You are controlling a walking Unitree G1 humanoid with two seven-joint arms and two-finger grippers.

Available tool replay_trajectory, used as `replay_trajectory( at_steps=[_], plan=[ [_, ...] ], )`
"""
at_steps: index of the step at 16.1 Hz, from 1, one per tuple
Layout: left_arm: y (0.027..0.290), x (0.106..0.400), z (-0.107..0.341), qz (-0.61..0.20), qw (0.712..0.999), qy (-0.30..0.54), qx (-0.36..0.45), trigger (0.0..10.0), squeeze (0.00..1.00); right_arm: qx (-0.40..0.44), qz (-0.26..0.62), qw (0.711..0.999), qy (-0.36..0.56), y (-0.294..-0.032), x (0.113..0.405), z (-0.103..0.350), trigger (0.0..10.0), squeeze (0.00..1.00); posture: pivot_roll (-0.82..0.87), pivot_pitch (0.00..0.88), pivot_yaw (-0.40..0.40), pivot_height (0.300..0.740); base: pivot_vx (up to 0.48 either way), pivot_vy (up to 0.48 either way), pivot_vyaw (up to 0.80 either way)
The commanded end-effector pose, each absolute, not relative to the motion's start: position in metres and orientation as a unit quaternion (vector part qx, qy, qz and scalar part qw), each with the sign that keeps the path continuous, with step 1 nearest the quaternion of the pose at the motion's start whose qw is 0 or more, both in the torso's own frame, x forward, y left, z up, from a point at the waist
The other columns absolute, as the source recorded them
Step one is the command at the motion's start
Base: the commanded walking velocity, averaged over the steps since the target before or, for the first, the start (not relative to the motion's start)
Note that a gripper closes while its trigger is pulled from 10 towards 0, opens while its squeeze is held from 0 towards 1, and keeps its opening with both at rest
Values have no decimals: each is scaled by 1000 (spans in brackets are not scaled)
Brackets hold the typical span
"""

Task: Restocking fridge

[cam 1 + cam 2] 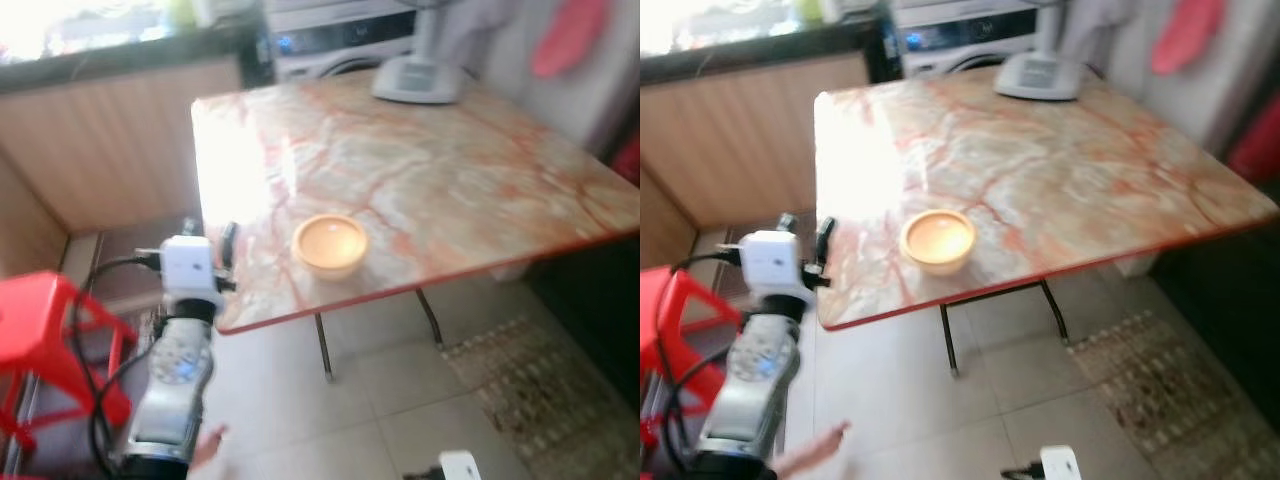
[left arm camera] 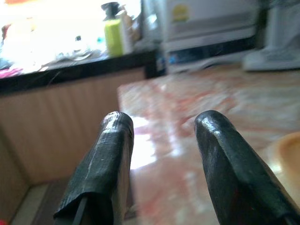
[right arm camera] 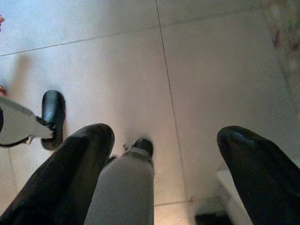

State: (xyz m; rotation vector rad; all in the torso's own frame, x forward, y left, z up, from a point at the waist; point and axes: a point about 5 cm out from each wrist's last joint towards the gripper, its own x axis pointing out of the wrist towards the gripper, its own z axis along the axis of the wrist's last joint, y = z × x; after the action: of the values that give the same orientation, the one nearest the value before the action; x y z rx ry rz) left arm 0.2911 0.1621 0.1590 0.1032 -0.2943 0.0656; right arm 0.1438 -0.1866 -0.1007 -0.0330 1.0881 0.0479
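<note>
A shallow yellow bowl [image 1: 329, 243] sits near the front edge of the marble table [image 1: 450, 170]. My left gripper [image 1: 210, 235] is raised beside the table's front left corner, a short way left of the bowl. Its two black fingers [image 2: 105, 159] are open with nothing between them, and the bowl [image 2: 288, 150] shows past one of them. My right gripper [image 3: 166, 140] hangs low, open and empty, over the tiled floor.
A red stool [image 1: 40, 330] stands left of my left arm. A fan base [image 1: 418, 78] rests on the table's far side, with a washing machine [image 1: 340, 40] behind it. A rug [image 1: 530, 390] lies at the right. A person's foot [image 1: 208, 440] shows low down.
</note>
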Motion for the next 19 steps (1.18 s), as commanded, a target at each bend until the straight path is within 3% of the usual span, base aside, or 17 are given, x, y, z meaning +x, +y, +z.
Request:
replay_trajectory(
  at_steps=[1, 7, 15, 19],
  plan=[
    [164, 292, 160, 38, 987, -144, 62, 10000, 0, -10, 27, 855, 517, -181, 143, -102, 10000, 0, 42, 65, 40, 740, 255, 0, 0],
    [163, 292, 161, 37, 987, -143, 63, 10000, 0, -12, 30, 855, 518, -181, 143, -102, 10000, 0, 42, 64, 39, 740, 262, 0, 0],
    [144, 292, 161, -27, 987, -149, 60, 10000, 0, -12, 33, 854, 518, -180, 142, -102, 10000, 0, 49, 56, 35, 740, 0, 0, 0],
    [140, 288, 157, -11, 989, -141, 42, 10000, 0, -12, 32, 854, 519, -181, 141, -102, 10000, 0, 51, 43, 31, 740, 0, 0, 0]
  ],
)
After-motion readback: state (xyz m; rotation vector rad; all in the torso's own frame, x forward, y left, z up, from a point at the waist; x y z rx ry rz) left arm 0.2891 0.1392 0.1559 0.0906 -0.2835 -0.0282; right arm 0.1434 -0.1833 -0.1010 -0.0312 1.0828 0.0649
